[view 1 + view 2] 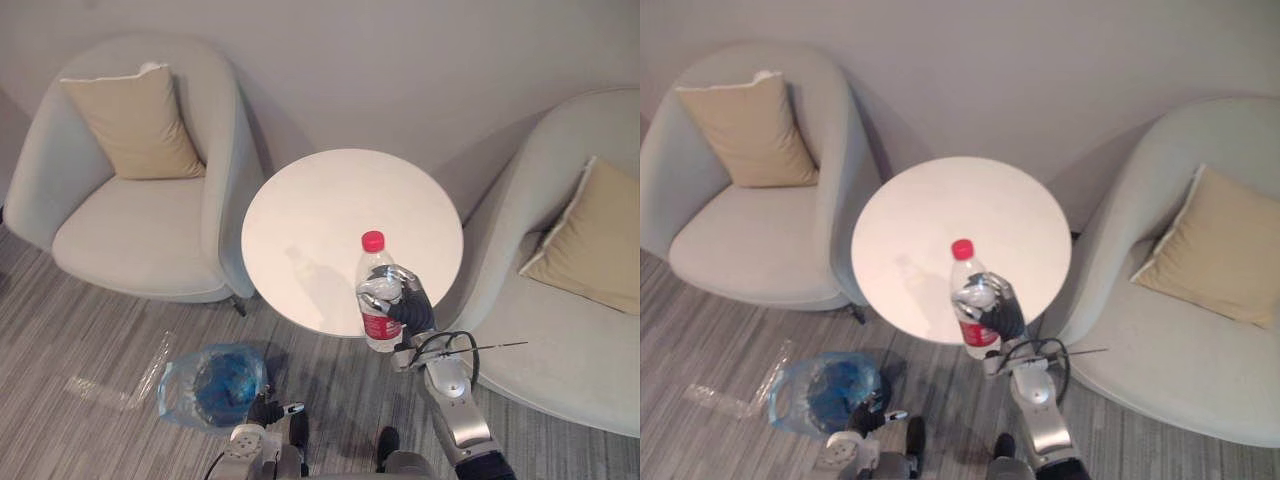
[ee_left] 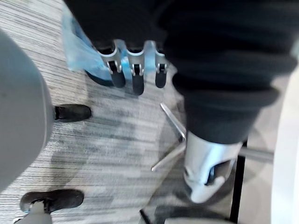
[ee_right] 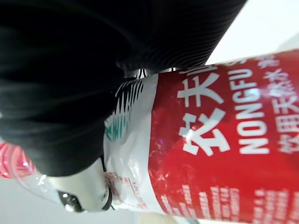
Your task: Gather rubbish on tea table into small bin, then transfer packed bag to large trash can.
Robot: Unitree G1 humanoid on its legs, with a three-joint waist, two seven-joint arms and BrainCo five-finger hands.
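While the left hand (image 2: 135, 65) hangs loose-fingered beside the blue-lined small bin (image 1: 215, 385) on the floor, the right hand (image 1: 410, 305) is curled round the red-capped bottle (image 1: 372, 262) at the tea table's (image 1: 330, 200) near edge. Gathering looks under way; next, the bottle must swing over the bin and drop.

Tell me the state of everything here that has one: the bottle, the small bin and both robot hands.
bottle: capped, upright, held at the tea table's near edge
right robot hand: shut on bottle
left robot hand: open, by the small bin
small bin: on the floor, blue bag open
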